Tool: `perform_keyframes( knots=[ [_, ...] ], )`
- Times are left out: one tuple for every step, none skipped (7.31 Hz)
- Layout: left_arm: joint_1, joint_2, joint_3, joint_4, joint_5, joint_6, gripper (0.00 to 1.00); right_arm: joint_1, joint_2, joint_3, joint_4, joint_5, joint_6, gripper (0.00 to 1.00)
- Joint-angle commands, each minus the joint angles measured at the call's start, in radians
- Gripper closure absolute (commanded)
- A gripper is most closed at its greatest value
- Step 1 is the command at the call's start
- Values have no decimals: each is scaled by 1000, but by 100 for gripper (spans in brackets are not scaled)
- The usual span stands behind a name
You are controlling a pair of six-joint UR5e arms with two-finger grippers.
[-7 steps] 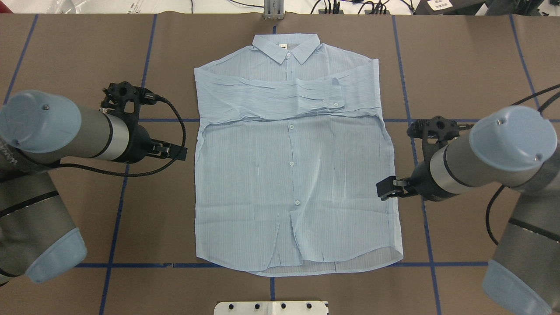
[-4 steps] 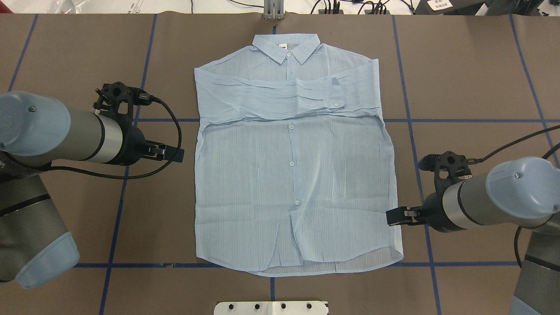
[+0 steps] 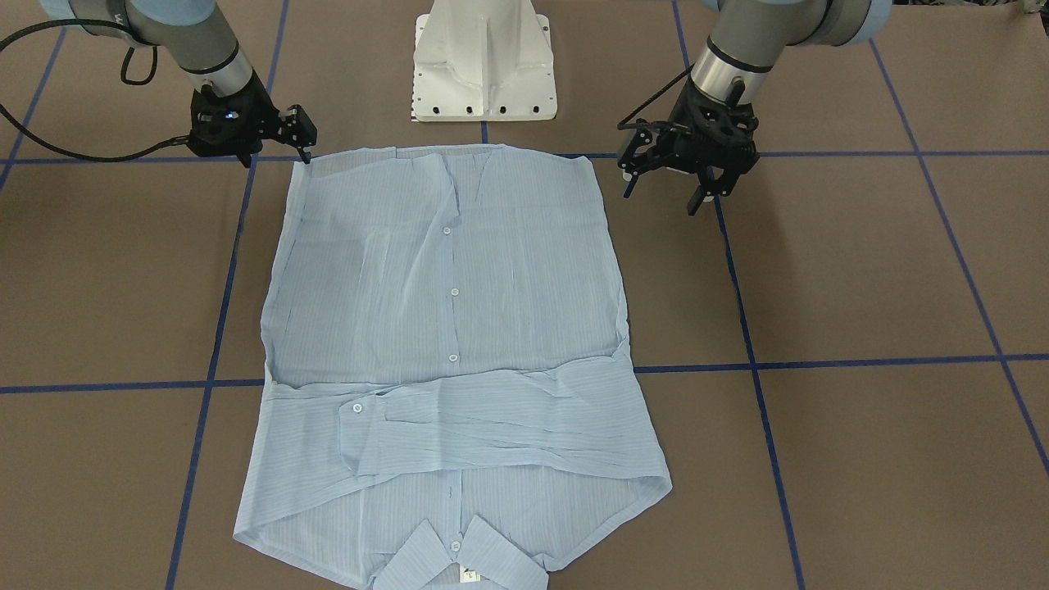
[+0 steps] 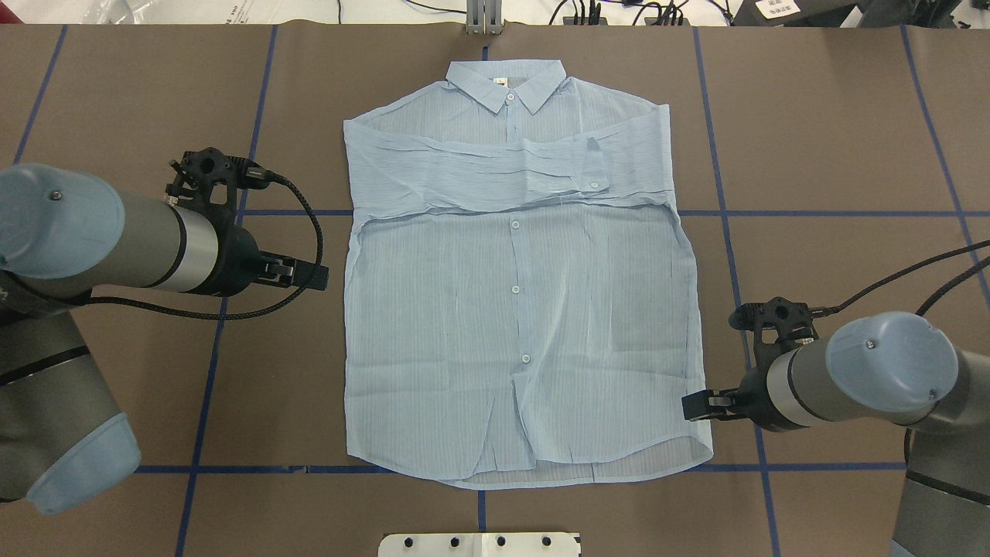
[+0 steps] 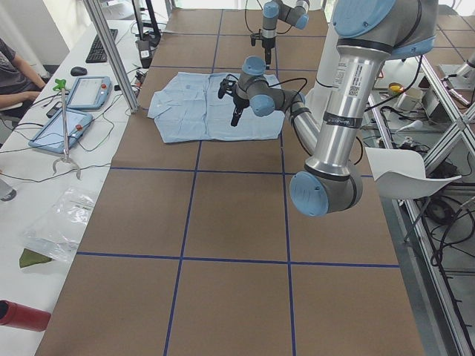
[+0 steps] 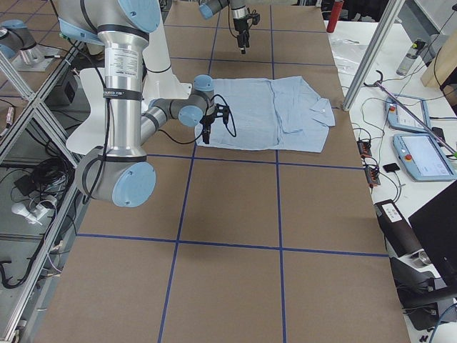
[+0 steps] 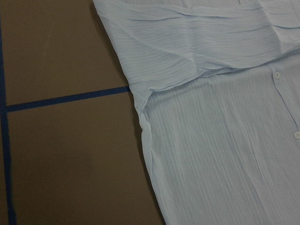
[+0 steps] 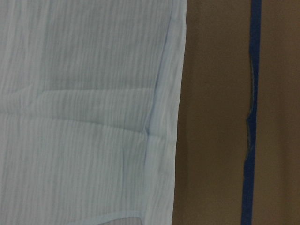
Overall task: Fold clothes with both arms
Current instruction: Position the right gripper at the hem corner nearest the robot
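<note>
Front view: shirt (image 3: 447, 328) lies flat on table (image 3: 860, 287), sleeves (image 3: 492, 418) folded across it (body folds not yet done, I judge). Right gripper (image 3: 277, 161) at its 11 o'clock corner, spread, empty, contact unclear. Left gripper (image 3: 660, 203) at 1 o'clock, spread, off cloth.

Overhead: left at shirt's 9 o'clock, right at 4 o'clock.

Wrist views: shirt edge only.

— Both alike?
— Yes: silver-grey tubular left arm (image 4: 143, 244) and right arm (image 4: 804, 379), pale blue joint caps (image 4: 58, 224) with tiny screws, braided black cables (image 4: 319, 232).
— Top centre, front-facing view?
— A white bolted pedestal base (image 3: 483, 61).
</note>
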Motion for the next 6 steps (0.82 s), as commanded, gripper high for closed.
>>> perform_keyframes(
  knots=[
    [5,-6,7,-4,0,-2,0,-38,25,-65,0,-4,-1,0],
    [6,-7,7,-4,0,-2,0,-56,31,-76,0,-3,-1,0],
    [5,-7,7,-4,0,-2,0,-67,51,-83,0,3,1,2],
    [5,-6,6,-4,0,-2,0,-72,53,-84,0,12,-1,12],
    [5,-6,7,-4,0,-1,0,-72,55,-83,0,26,1,26],
    [5,-4,7,-4,0,-1,0,-70,56,-80,0,28,-1,29]
  ],
)
